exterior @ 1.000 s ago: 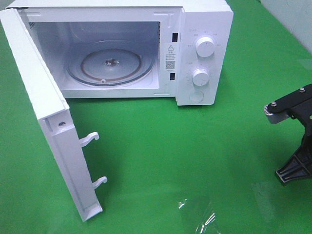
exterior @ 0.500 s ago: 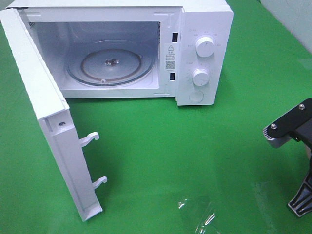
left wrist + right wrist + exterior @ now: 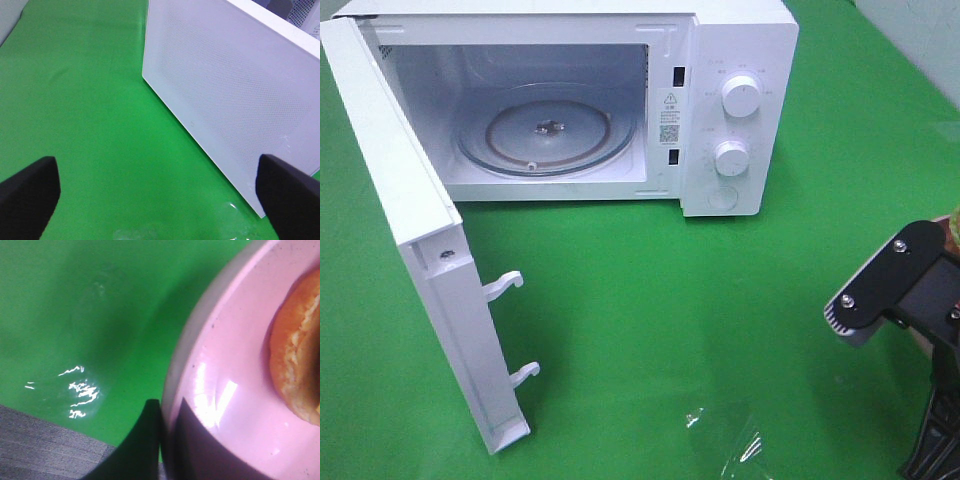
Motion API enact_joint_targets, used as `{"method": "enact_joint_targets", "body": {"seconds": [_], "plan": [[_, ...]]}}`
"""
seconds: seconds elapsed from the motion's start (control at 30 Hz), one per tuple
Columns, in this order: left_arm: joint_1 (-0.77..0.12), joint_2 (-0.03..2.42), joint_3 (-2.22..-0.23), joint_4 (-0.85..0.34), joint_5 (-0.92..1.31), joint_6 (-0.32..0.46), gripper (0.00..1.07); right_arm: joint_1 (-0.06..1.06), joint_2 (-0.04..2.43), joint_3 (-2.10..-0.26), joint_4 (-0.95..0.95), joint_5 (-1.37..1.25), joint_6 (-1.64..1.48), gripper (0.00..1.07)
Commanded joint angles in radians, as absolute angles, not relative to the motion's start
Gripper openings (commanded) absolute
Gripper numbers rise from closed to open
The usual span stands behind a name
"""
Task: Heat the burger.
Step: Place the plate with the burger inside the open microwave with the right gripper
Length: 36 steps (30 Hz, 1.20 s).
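The pink plate (image 3: 235,390) pinched in the right gripper (image 3: 167,445) looked smooth and glossy, though plastic or ceramic could not be told. On it, the burger (image 3: 295,365) showed a golden, slightly rough bun edge. Beside that gripper the green cover (image 3: 75,300) looked matt and cloth-like, under a shiny clear film (image 3: 80,390). Ahead of the left gripper (image 3: 160,195), with its matt black fingers (image 3: 30,195), the microwave door (image 3: 235,95) was smooth white with fine perforated mesh.

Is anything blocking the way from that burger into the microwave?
Nothing visible. The microwave door stands wide open, the glass turntable holds nothing, and only green cloth lies between the opening and the burger on its pink plate.
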<state>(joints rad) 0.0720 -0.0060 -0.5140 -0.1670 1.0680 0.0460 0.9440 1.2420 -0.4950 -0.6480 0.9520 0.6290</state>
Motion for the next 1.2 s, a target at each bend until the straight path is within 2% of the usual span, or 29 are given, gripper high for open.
{"method": "enact_joint_targets", "body": {"seconds": [0.03,0.17,0.37,1.2], "plan": [[0.074,-0.02,-0.514,-0.168,1.066,0.044,0.99,0.987,1.235,-0.494,-0.708,0.982,0.623,0.0],[0.074,-0.02,-0.514,-0.168,1.066,0.044,0.99,1.074,1.235,-0.494,-0.731,0.978,0.609,0.0],[0.074,-0.02,-0.514,-0.168,1.066,0.044,0.99,1.13,1.235,-0.494,-0.732,0.94,0.528,0.0],[0.074,-0.02,-0.514,-0.168,1.066,0.044,0.99,1.135,1.235,-0.495,-0.823,0.673,0.104,0.0]]}}
